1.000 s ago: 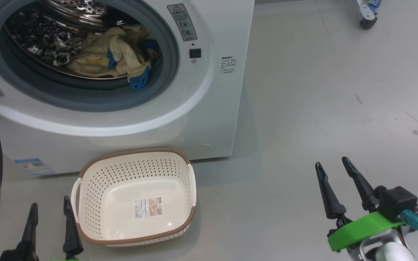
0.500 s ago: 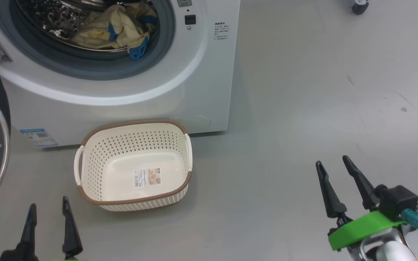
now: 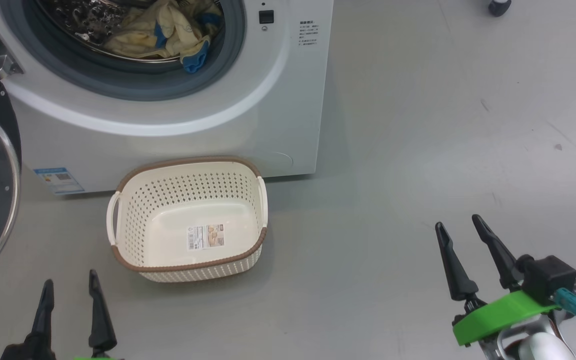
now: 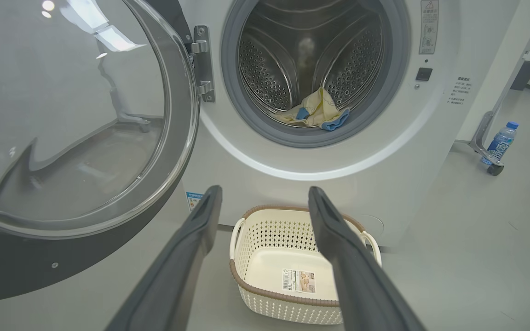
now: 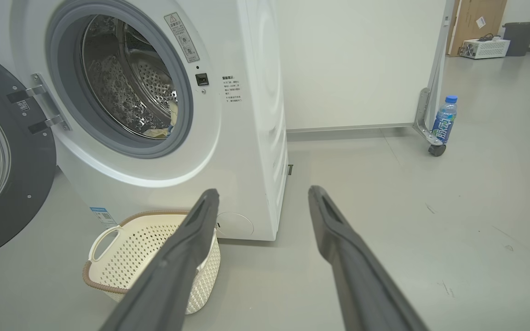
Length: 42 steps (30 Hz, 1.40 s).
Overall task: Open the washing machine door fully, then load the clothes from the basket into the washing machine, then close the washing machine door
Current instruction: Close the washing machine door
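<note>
Only the robot shifted. Clothes (image 3: pixel 168 30) in drum (image 4: pixel 292 55), basket (image 3: pixel 183 192) empty: loading looks done. Both jaws wide; next, push 9 o'clock door (image 4: pixel 62 138) shut.

Washer (image 5: pixel 246 138) door (image 5: pixel 39 184) hangs wide at left, basket (image 5: pixel 131 250) on floor in front, R end effector (image 5: pixel 262 190) spread, holding nothing.

Bright, even, diffuse light falls from overhead; ceiling lamps mirror as small white spots in the glass of the washing machine door (image 4: pixel 62 115). Shadows are soft and faint: a pale one right of the washing machine (image 3: pixel 168 145), another around the near side of the basket (image 3: pixel 133 220). The floor (image 3: pixel 418 150) carries a dull sheen. The head view is sharp; both wrist views bow straight lines toward their edges.
</note>
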Tool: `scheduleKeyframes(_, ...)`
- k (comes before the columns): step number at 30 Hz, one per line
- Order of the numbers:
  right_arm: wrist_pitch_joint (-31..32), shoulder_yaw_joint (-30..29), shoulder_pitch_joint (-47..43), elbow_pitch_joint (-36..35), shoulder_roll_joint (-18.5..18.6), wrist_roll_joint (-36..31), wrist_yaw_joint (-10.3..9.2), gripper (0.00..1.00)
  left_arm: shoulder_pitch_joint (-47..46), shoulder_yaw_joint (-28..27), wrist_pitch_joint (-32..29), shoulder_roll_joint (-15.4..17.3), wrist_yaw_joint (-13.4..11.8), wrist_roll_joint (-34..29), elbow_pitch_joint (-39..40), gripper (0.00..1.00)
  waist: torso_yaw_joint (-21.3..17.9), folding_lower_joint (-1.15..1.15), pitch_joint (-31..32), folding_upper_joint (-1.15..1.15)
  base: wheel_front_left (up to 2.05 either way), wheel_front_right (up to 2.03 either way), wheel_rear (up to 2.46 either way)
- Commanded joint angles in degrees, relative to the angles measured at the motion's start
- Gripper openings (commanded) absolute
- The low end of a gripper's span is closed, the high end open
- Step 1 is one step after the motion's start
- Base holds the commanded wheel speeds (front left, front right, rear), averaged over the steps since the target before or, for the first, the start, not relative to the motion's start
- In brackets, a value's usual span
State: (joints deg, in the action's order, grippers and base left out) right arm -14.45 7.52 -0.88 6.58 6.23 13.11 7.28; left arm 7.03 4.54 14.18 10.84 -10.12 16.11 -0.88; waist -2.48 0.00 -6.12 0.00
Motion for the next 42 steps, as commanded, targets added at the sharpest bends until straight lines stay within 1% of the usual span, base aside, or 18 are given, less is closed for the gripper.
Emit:
scheduleKeyframes(1,-0.55,0.79,1.78,-1.93,0.74,0.09,0.21,1.00,-1.99,-2.19,0.81,0.29,-0.04,-0.65,2.08,1.00,0.05,0.00,-0.02,0.00,0.00,0.00,0.00)
scheduleKeyframes(14,-0.55,0.68,1.91,-2.09,0.76,-0.23,0.21,1.00,-1.43,-2.61,0.81,-0.61,-0.05,-0.67,2.29,1.00,1.36,0.00,-0.01,0.00,0.00,0.00,0.00)
scheduleKeyframes(24,-0.55,0.43,1.50,-2.16,0.89,-0.33,0.21,1.00,-1.60,-2.68,0.82,-1.32,-0.11,-0.57,2.01,1.00,4.78,0.00,0.28,0.00,0.00,0.00,0.00)
scheduleKeyframes(30,-0.55,0.79,1.51,-2.20,1.05,-0.29,0.21,1.00,-1.35,-3.12,0.82,-1.86,-0.09,-0.26,1.85,1.00,8.00,0.00,0.51,0.00,0.00,0.00,0.00)
scheduleKeyframes(42,-0.55,1.24,1.17,-2.00,1.68,-0.29,0.21,1.00,-0.64,-3.62,0.82,-2.96,0.37,0.10,1.42,1.00,15.65,0.00,1.11,0.00,0.00,0.00,0.00)
